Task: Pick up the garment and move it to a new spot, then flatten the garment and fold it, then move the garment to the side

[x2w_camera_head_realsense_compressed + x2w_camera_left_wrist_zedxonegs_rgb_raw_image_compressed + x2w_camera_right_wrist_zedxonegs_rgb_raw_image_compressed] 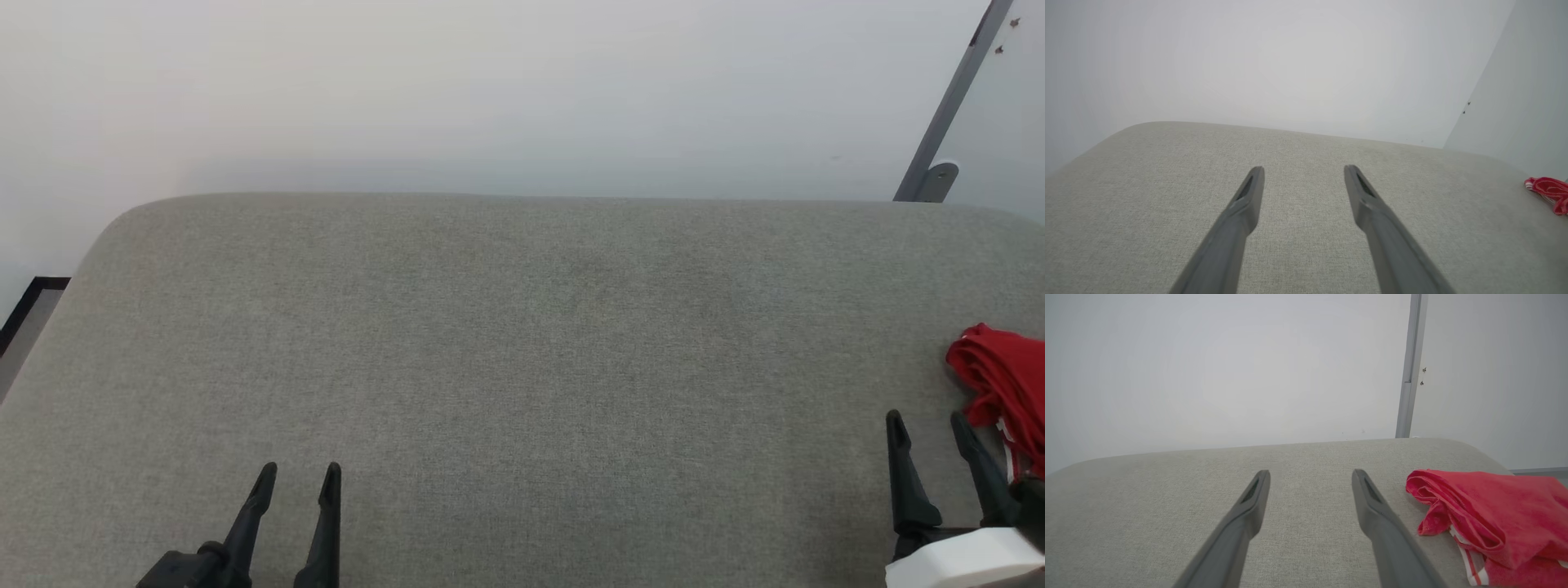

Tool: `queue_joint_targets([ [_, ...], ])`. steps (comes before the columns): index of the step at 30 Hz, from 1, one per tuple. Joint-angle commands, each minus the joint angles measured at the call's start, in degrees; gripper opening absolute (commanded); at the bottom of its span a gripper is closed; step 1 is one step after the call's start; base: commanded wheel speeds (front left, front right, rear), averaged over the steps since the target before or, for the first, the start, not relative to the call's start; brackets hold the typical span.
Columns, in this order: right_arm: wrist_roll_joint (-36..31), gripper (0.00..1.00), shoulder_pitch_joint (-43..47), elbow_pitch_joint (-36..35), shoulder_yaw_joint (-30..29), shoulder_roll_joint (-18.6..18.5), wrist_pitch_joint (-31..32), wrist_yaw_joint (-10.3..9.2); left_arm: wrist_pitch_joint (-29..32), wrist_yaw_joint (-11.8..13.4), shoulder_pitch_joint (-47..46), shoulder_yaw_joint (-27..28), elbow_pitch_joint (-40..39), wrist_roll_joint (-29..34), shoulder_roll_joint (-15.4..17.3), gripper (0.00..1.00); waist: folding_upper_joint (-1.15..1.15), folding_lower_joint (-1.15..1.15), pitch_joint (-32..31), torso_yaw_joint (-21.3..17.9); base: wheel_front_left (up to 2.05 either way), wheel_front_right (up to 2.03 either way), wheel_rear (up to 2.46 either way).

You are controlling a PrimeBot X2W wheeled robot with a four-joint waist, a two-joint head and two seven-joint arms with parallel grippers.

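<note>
left claw (300, 474) low at the left, over the grey fabric surface (522, 343). Fingers spread, nothing between them. Mid surface bare, pale wall (490, 82) behind. right claw (928, 425) low at the right, also spread and not gripping anything. garment (1004, 384) is bunched in a red heap at the surface's far right edge, just beside the right claw's outer finger; can't tell if they touch. Right wrist view: garment (1494, 514) crumpled, striped trim showing at the bottom. Grey post (951, 102) leans on the wall, top right.
</note>
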Motion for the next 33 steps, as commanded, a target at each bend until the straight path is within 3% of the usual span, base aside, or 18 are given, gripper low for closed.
queue_joint_targets([
  [1,-0.32,1.00,0.32,-0.33,0.12,0.21,-0.25,-0.02,-0.12,0.12,0.19,-0.03,0.06,0.28,-0.03,1.00,0.00,0.00,0.04,0.03,0.00,0.00,0.00],
  [23,0.32,1.00,-1.35,-0.41,1.54,-0.23,-0.25,-0.02,-0.12,0.12,-1.32,0.25,-0.89,0.06,-1.08,1.00,0.00,0.00,2.41,-1.47,0.00,0.00,0.00],
  [24,0.48,0.00,-0.73,-0.22,1.47,-0.11,0.00,0.00,0.00,0.00,-0.57,0.11,-0.68,0.00,-1.14,0.00,0.00,0.00,2.38,-1.46,0.00,0.00,0.00],
  [29,0.97,0.00,-0.03,1.46,1.56,0.78,0.26,0.00,0.08,0.00,0.01,-0.21,0.96,-0.48,-1.64,0.00,0.00,0.00,2.51,-1.49,0.00,0.00,0.00],
  [33,5.09,0.00,-0.65,1.52,1.27,1.21,1.58,0.00,0.98,0.12,-0.71,0.11,1.16,-5.00,-1.63,0.00,0.00,0.00,2.50,-1.61,0.00,0.00,0.00],
])
